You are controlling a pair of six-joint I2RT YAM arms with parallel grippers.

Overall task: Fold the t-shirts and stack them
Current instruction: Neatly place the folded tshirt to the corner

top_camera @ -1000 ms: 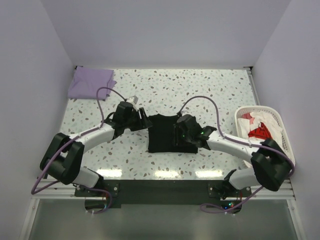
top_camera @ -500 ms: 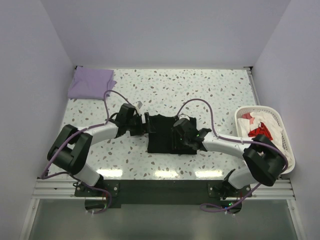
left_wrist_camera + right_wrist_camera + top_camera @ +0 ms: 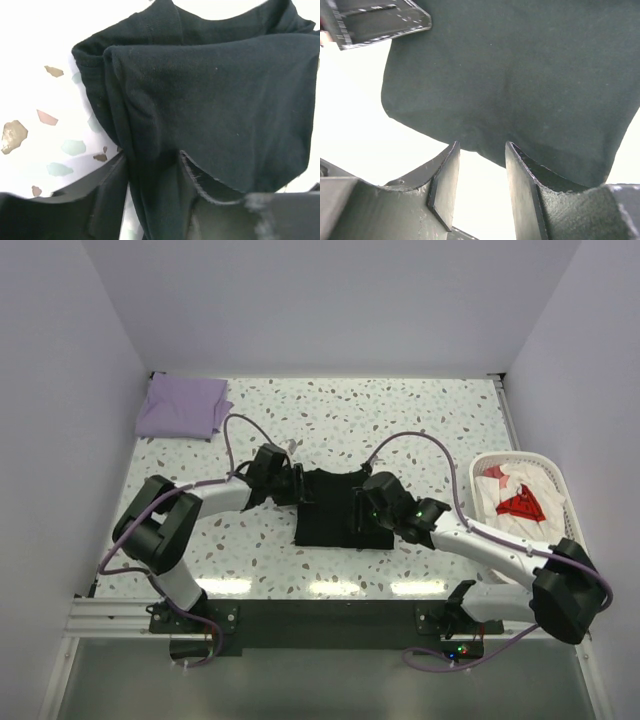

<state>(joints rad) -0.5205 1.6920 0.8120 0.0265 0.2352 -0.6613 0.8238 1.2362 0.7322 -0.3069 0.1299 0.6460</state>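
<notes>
The black t-shirt [image 3: 328, 510] lies folded on the table's middle. My left gripper [image 3: 298, 486] is at its upper left corner. In the left wrist view the jaws [image 3: 152, 157] stand open around a thick fold of the black t-shirt [image 3: 215, 95], with a sliver of table showing beside the left finger. My right gripper [image 3: 364, 510] is over the shirt's right part. In the right wrist view it [image 3: 481, 145] is open and empty, its fingertips at the edge of the black t-shirt [image 3: 520, 75]. The lavender t-shirt [image 3: 183, 406] lies folded at the far left corner.
A white basket [image 3: 560, 502] holding white and red garments stands at the right edge, close behind my right forearm. The left gripper's finger [image 3: 380, 22] shows at the top left of the right wrist view. Speckled tabletop [image 3: 400, 415] stretches behind the shirt.
My left gripper moved right and down onto the black shirt's upper left corner. My right gripper shifted slightly on the shirt's right side as its arm straightened. The shirt has not moved.
</notes>
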